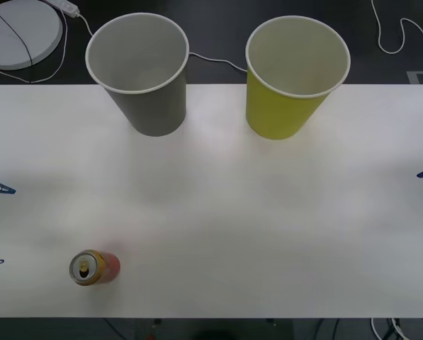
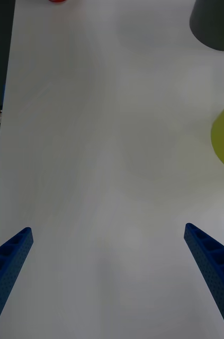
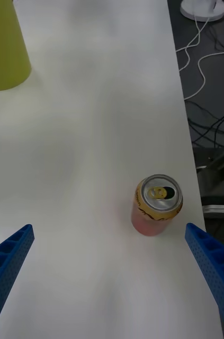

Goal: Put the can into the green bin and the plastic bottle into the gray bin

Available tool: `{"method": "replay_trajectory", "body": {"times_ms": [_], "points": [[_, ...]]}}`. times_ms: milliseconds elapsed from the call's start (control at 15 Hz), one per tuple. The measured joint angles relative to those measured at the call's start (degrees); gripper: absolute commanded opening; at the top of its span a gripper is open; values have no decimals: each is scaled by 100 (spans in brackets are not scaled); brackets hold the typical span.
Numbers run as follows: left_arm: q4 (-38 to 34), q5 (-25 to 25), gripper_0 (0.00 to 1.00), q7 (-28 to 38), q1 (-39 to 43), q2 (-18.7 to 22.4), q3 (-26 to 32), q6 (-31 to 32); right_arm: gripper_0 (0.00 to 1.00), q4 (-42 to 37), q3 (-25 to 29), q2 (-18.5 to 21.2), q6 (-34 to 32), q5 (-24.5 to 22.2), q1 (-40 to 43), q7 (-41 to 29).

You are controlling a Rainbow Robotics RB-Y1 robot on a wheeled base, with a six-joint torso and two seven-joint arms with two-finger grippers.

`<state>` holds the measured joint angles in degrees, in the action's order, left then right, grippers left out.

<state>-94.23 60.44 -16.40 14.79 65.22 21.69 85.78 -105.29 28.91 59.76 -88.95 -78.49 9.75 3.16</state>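
The can point(image 1: 94, 267) is stood upright on the desk point(image 1: 218, 212) nearest the open left hand point(image 3: 109, 275) (the right hand point(image 2: 109, 275), also open, is parked well apart).

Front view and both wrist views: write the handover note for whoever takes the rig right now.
Left gripper: open, empty, at the table's left edge, facing the can.
Right gripper: open, empty, at the right edge.
Can: upright near the front-left of the table, untouched.
Gray bin and green bin: upright at the back, nothing visible inside.
Done: nothing.
Left: can into green bin.
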Motion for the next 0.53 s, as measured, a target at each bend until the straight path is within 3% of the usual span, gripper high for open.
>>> {"method": "replay_trajectory", "body": {"times_ms": [533], "points": [[1717, -828, 100, -1994, 76, -1, -1048, 38, 100, 0, 0, 0, 0, 0, 0, 0]]}}
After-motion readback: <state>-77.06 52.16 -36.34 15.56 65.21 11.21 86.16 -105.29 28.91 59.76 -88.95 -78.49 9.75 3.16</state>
